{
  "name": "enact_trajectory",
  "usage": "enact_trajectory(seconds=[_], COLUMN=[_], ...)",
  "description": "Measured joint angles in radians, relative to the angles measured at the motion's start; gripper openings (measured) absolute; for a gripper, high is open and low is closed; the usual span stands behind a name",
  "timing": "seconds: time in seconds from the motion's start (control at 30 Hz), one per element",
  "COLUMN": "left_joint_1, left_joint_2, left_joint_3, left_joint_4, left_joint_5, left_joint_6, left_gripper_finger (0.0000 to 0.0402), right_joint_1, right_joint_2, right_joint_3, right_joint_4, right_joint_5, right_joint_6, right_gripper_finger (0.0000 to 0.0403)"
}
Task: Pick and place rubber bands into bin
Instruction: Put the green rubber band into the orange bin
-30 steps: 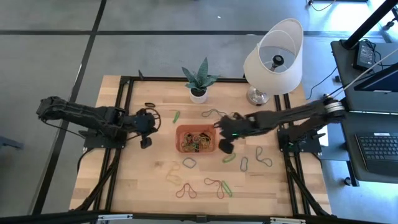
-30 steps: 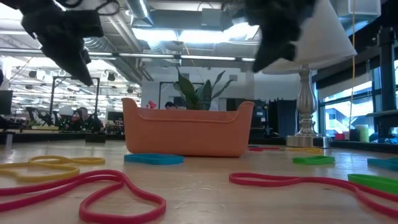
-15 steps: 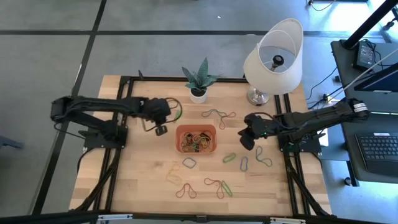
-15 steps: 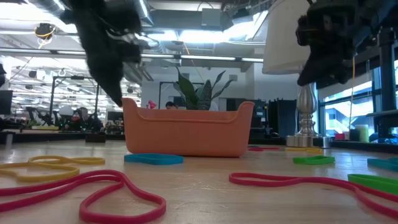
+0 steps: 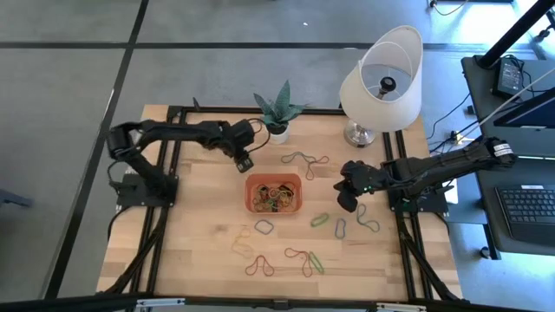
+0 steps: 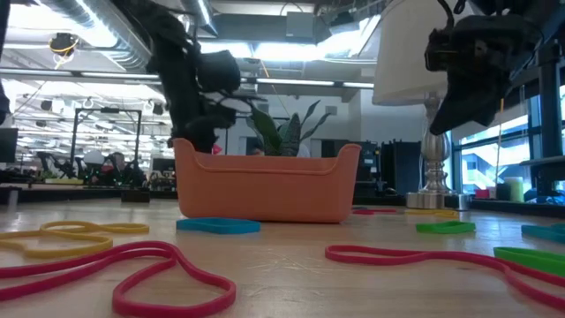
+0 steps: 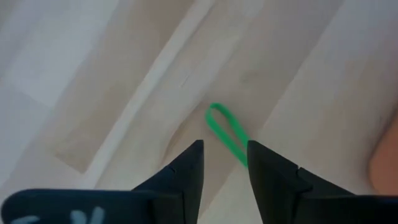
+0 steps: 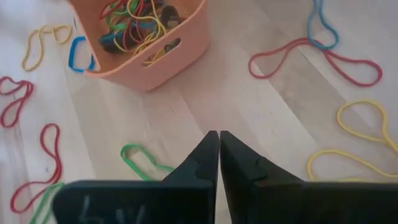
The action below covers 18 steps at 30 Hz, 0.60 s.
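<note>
while left gripper (image 7: 224, 163) gapes over green band (image 7: 225, 134) — right gripper (image 8: 219, 154) closed.

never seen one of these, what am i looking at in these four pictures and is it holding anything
Two dark robot arms work at a wooden table. One picture looks straight down, one looks level across the tabletop, and two come from cameras on the arms' wrists. Loose rubber bands lie scattered around an orange bin that already holds several; a potted plant and a lamp stand at the back. The left pincer is open over a green band, gripping nothing. The right pincer is shut and looks empty, right of the bin.
</note>
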Motion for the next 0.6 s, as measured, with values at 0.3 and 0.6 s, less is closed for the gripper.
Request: enact_trajectory(seconds=[0.3,0.6], left_joint_1=[-0.002,-0.003], left_joint_2=[0.138,0.184], left_joint_3=[0.04,0.041], left_joint_4=[0.026,0.075], left_joint_5=[0.012,0.001], left_joint_6=[-0.01,-0.01], left_gripper_finger=[0.0114,0.0079], right_joint_1=[0.0,0.0], right_joint_2=[0.0,0.0], right_joint_3=[0.0,0.0], right_joint_4=[-0.001,-0.001], right_joint_5=[-0.001,-0.001], right_joint_6=[-0.054,-0.05], right_gripper_finger=[0.0021,0.0021])
